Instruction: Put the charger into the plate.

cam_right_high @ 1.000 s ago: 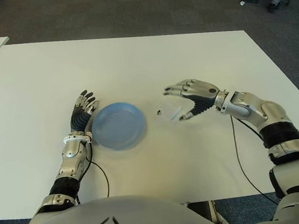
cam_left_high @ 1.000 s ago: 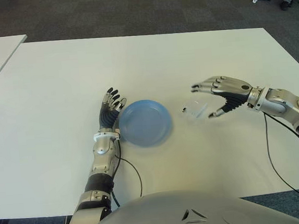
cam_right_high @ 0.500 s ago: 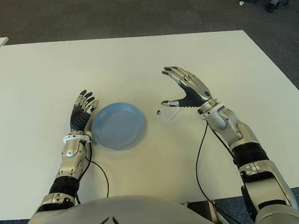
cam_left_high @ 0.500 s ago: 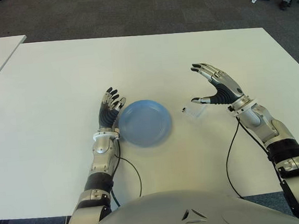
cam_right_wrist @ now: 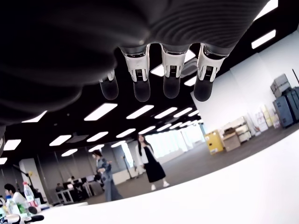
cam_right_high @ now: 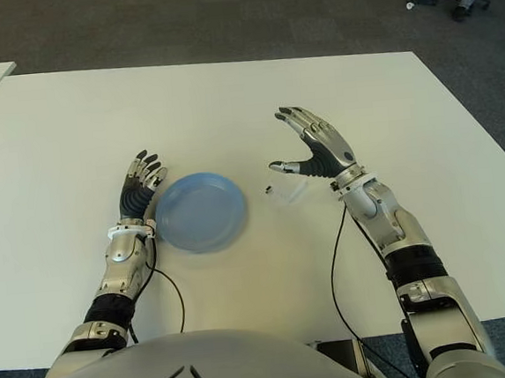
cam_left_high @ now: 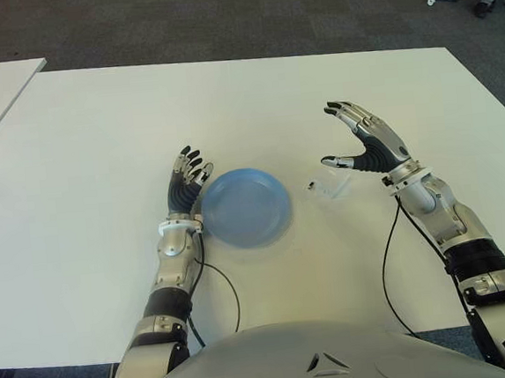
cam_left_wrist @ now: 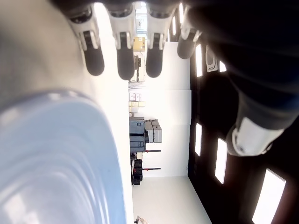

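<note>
The charger [cam_left_high: 330,185] lies flat on the white table [cam_left_high: 227,103], just beside the blue plate [cam_left_high: 244,207] at about the plate's three o'clock, clear of its rim. It is not held and not yet in the plate.

The right hand [cam_left_high: 368,141] is raised at roughly two o'clock from the charger, palm turned toward it, four fingers spread and extended, thumb reaching out toward the charger but apart from it. It holds nothing. The left hand [cam_left_high: 184,183] shows at the plate's nine o'clock, right against the rim, fingers straight and relaxed, empty (whether it actually touches the plate is hard to tell).

The step in hand looks like the reach for the grasp. To do it well, the right hand should probably come down over the charger with the thumb on one long side and the fingers on the other, closing only once both sides are bracketed. The charger is low and pale, so a shallow pinch could skate off it or push it toward nine o'clock into the plate's rim. Then a lift clear of the rim, a short carry toward nine o'clock, and release over the plate's middle.
</note>
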`<action>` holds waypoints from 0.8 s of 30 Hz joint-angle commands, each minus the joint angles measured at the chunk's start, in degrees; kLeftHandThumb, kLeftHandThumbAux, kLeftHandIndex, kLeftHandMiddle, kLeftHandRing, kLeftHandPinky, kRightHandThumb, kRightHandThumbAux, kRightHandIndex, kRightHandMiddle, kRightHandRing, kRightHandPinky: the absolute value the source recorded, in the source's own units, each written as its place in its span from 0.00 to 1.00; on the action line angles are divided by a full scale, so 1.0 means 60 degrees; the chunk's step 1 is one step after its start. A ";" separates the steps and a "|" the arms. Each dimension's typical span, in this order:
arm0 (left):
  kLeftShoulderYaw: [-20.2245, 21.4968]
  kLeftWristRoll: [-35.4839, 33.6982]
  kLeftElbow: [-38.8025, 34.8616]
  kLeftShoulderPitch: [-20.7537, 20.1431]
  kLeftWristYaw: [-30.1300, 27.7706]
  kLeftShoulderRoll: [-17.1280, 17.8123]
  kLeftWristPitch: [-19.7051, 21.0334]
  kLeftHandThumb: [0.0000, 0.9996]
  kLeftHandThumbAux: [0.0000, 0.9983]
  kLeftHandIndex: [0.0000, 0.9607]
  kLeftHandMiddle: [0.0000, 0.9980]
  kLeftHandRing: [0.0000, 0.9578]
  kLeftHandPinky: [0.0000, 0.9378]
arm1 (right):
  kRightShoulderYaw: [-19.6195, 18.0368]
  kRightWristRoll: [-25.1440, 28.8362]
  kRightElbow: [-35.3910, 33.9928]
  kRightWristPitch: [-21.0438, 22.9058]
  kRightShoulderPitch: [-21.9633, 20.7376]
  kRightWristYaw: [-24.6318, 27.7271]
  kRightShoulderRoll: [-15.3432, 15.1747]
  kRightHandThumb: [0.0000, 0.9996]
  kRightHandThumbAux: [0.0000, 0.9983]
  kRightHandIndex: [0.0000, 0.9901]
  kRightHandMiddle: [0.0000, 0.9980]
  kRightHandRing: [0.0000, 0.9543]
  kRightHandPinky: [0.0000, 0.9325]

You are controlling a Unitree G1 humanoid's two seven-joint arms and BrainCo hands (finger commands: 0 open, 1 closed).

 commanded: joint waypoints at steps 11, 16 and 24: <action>0.0030 0.0025 0.0694 0.0235 0.0035 -0.0003 0.0392 0.00 0.58 0.09 0.15 0.17 0.19 | 0.0585 -0.1288 -0.0474 0.1913 0.0196 -0.1310 0.1899 0.43 0.23 0.00 0.00 0.00 0.03; 0.0020 0.0067 0.0725 0.0212 0.0105 -0.0011 0.0397 0.00 0.58 0.09 0.15 0.17 0.20 | 0.0577 -0.1249 -0.0900 0.2531 0.0419 -0.1289 0.2319 0.42 0.21 0.00 0.00 0.00 0.03; 0.0037 0.0121 0.0726 0.0200 0.0250 -0.0039 0.0347 0.00 0.58 0.09 0.16 0.18 0.20 | 0.0571 -0.1271 -0.2221 0.4049 0.1429 -0.0646 0.2734 0.38 0.23 0.00 0.00 0.00 0.00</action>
